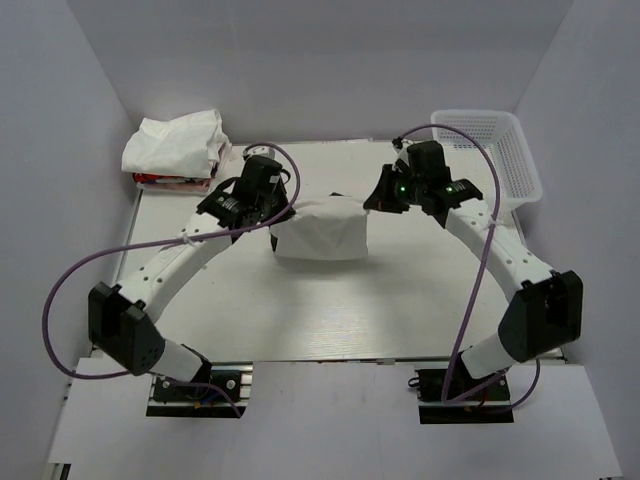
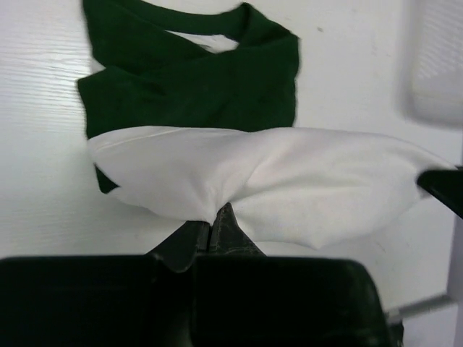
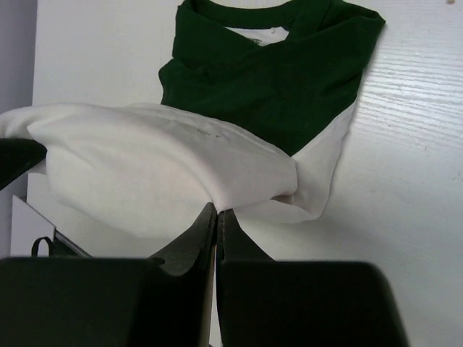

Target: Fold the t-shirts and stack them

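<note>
Hanging between both hands over mid tabletop (image 1: pixel 330 320), the off-white t-shirt (image 1: pixel 322 232) is held by its top edge, cloth draping down.

Top view: left hand (image 1: pixel 282 210) pinches the shirt's left end and right hand (image 1: pixel 375 203) its right end, both clamped on fabric. Far-left corner has the stack of folded shirts (image 1: pixel 175 150), white on top, red/pink below. Mesh basket (image 1: pixel 495 150) sits far right, well apart from the shirt.

Left wrist view: left hand (image 2: pixel 217 224) has its fingers pressed together on a bunch of white cloth. The off-white t-shirt (image 2: pixel 289 181) spans rightward to the tip of the right hand (image 2: pixel 443 186). Its dark green part (image 2: pixel 202 79), w/ collar, lies flat on the tabletop beyond.

Right wrist view: right hand (image 3: pixel 217 217) is closed tight on gathered white cloth. The fold (image 3: pixel 145 159) runs left to the left hand (image 3: pixel 18 159); the dark green part (image 3: pixel 275 72) is on the tabletop behind.
</note>
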Tool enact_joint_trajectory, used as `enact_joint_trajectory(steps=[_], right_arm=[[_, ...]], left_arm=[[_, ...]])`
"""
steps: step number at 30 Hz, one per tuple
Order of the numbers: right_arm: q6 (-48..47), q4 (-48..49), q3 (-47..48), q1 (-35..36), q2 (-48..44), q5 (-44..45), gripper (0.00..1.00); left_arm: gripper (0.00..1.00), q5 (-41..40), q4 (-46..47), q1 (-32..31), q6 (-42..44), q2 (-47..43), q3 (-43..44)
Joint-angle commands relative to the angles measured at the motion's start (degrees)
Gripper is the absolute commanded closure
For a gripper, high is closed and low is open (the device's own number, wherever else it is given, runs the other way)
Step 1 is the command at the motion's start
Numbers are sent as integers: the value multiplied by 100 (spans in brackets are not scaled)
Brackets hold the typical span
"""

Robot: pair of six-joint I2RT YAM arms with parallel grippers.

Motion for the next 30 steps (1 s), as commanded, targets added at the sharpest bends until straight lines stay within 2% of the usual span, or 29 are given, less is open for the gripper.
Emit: enact_joint_trajectory(steps=[1, 6, 8, 13, 17, 21, 23, 24, 25, 26, 27, 28, 30], right_arm=[[10, 299, 558, -114, 434, 244, 100], [-42, 177, 1209, -246, 1183, 51, 100], [10, 115, 1507, -281, 1552, 112, 100], [124, 124, 2034, -369, 2237, 305, 100], [98, -148, 2815, -430, 2905, 314, 100], [255, -368, 3484, -474, 3696, 558, 100], [397, -159, 3608, -535, 3934, 666, 100], [371, 25, 3731, -536, 4109, 553, 100], [318, 288, 3802, -588, 4267, 473, 67], [248, 343, 3872, -615, 4347, 377, 29], [221, 378, 4168, -597, 4487, 315, 10], [143, 318, 4293, -606, 4601, 297, 9], [81, 238, 4644, -597, 4646, 279, 9]], left_arm=[[100, -947, -394, 227, -104, 438, 477], [100, -1159, -193, 587, -33, 948, 829], [100, -879, 62, 754, 176, 1168, 1014], [100, -202, 11, 1001, 441, 2310, 1804], [100, 62, -95, 1343, 441, 3012, 2262], [100, 379, 220, 1555, 599, 3629, 2718], [86, 457, 361, 1625, 678, 3945, 3008], [68, 545, 362, 1712, 774, 4329, 3453], [55, 598, 301, 1791, 775, 4516, 3684], [37, 686, 239, 1792, 845, 4683, 4130], [16, 748, 91, 1853, 846, 4824, 4326], [0, 931, 89, 1906, 976, 4921, 4441], [0, 1152, 176, 1906, 1117, 4922, 4391]])
